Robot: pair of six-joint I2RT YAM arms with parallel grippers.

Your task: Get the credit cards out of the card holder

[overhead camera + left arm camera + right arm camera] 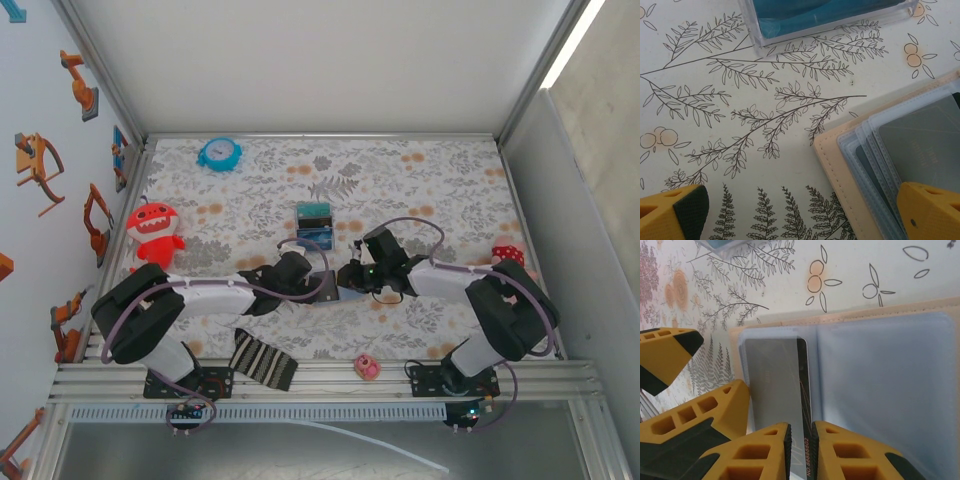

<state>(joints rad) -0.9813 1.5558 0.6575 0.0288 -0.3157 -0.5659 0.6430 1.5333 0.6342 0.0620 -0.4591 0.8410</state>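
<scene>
The card holder [880, 370] lies open on the patterned tablecloth, tan at the rim and pale blue inside. A grey and black credit card [777, 385] sticks partly out of its left pocket. My right gripper [800, 450] is closing on the near end of that card. My left gripper [802, 215] stands open, one yellow fingertip [930, 210] over the holder's [890, 150] corner and the other out on the cloth. From above, both grippers meet mid-table, left [310, 285] and right [350, 278], with the holder [328, 288] between them.
A clear box [313, 220] with blue contents stands just behind the holder. A blue alarm clock [218, 153] sits at the back, a red plush monster [152, 228] at the left. A striped cloth [262, 360] and a small pink thing [367, 367] lie near the front edge.
</scene>
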